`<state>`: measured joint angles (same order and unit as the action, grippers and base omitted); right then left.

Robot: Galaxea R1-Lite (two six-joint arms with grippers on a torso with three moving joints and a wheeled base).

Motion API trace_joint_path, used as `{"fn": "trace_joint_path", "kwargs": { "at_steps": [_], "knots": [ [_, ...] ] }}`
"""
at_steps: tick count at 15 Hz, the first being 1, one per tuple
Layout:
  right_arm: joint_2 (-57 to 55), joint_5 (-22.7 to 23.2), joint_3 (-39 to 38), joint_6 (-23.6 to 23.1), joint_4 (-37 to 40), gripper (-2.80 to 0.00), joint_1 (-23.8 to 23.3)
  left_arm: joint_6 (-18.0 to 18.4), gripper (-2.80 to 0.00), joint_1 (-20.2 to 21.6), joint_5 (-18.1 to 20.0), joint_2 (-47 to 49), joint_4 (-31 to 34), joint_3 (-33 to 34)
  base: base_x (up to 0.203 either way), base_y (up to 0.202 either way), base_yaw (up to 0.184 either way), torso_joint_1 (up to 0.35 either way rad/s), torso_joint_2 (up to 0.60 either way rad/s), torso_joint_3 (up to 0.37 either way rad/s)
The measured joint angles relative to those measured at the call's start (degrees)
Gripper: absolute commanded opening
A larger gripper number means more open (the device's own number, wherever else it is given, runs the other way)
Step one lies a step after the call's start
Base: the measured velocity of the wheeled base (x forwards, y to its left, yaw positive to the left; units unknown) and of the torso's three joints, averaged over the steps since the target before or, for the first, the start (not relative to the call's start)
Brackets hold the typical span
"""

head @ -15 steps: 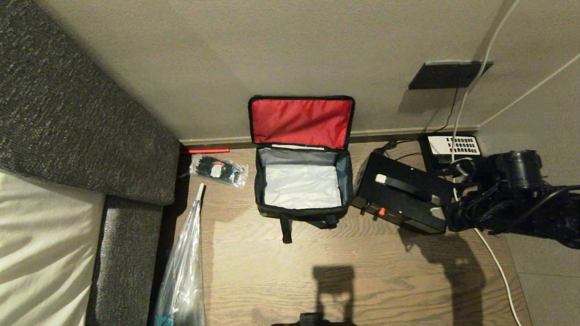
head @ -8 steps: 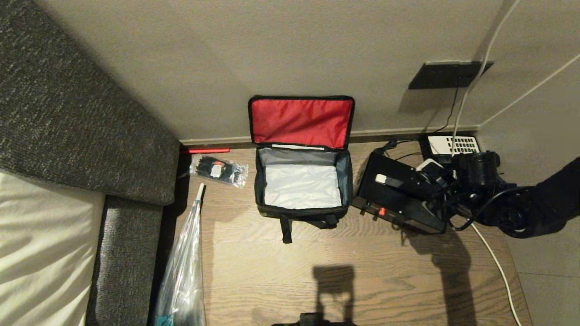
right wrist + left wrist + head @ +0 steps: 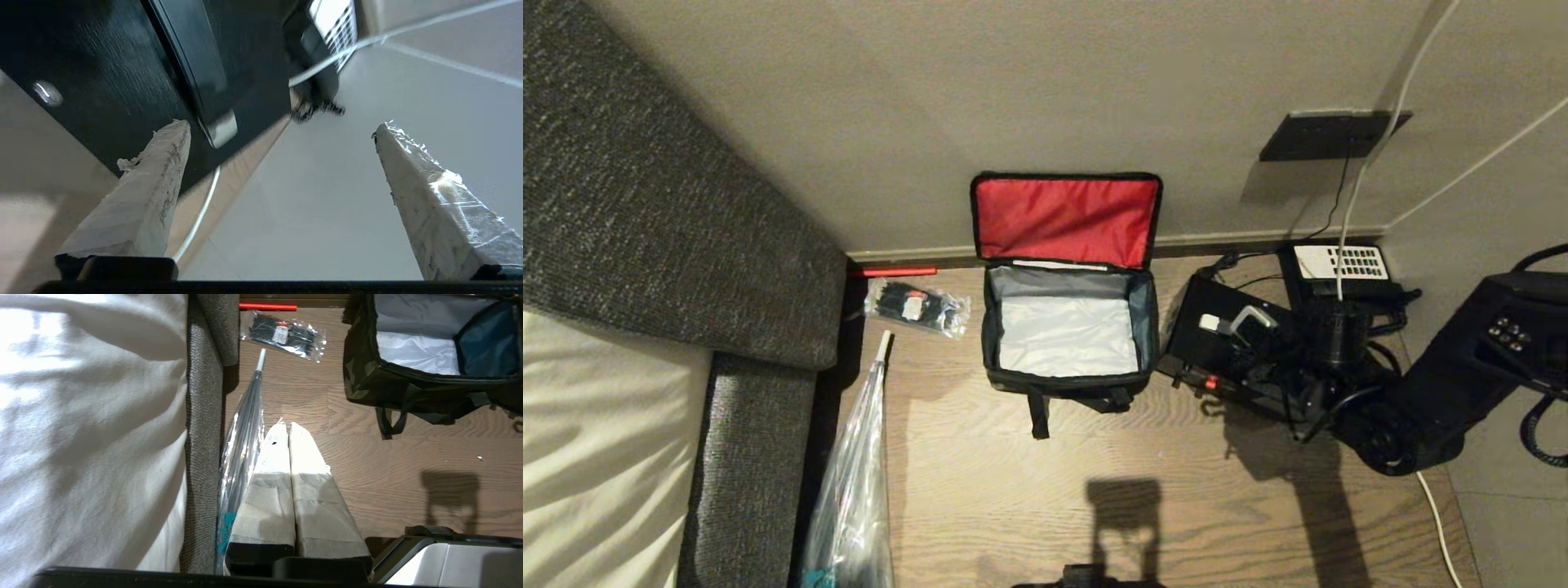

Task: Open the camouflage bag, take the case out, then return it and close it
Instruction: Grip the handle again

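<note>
1. Nearest the robot, the left pincer (image 3: 289, 428) hangs over the brown wood-plank floor (image 3: 1176, 506), its two tape-wrapped fingers (image 3: 273, 457) pressed together with nothing between them. It's just beside a long clear plastic-wrapped umbrella with a white tip (image 3: 245, 428) that lies along the grey fabric sofa (image 3: 645, 204).
2. Over on the right, the right pincer (image 3: 1233, 320) is spread wide, holding nothing. In the right wrist view its two pale taped fingers (image 3: 143, 192) stand far apart, one of them in front of the case's edge; can't tell if it actually touches.
3. The flat plain black rectangular case (image 3: 1241, 351) lies on the floor just to the right of the bag, outside it, slightly skewed, with a silver-ended handle (image 3: 204, 81) and a small red spot on its near edge.
4. The boxy camouflage zip bag with black sides and straps (image 3: 1066, 327) sits mid-floor, wide open. The red-lined lid (image 3: 1066, 219) is propped up against the beige wall (image 3: 1013, 82), the silvery-grey inside shows nothing in it, and a black strap (image 3: 1037, 416) trails toward the robot.
5. Left of the bag is a clear packet of black ties (image 3: 917, 307), with a thin red stick (image 3: 894, 271) by the skirting.
6. Far right by the wall there's a black telephone with a white keypad panel (image 3: 1339, 263), a white cable (image 3: 1372, 147) running up past a dark wall plate (image 3: 1327, 135).
</note>
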<state>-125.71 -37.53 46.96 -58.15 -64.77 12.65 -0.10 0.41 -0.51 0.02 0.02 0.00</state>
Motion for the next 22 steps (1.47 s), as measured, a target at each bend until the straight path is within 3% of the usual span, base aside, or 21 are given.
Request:
{"fn": "trace_joint_path", "kwargs": {
  "at_steps": [4,8,15,22],
  "knots": [
    [-3.7,0.4,-0.6,-1.9,-7.1,0.0,1.0,0.0,-2.8,0.0,0.0,0.0,0.0,0.0,0.0,0.0,0.0,0.0,0.0,0.0],
    [-7.5,4.0,0.5,-3.4,-13.9,0.0,1.1,0.0,-2.8,0.0,0.0,0.0,0.0,0.0,0.0,0.0,0.0,0.0,0.0,0.0],
    [-12.9,4.9,6.3,-5.5,-14.8,0.0,0.6,0.0,-2.8,0.0,0.0,0.0,0.0,0.0,0.0,0.0,0.0,0.0,0.0,0.0],
    [-14.1,7.6,10.2,-13.9,-14.9,0.0,-3.5,0.0,-2.8,0.0,0.0,0.0,0.0,0.0,0.0,0.0,0.0,0.0,0.0,0.0]
  ]
}}
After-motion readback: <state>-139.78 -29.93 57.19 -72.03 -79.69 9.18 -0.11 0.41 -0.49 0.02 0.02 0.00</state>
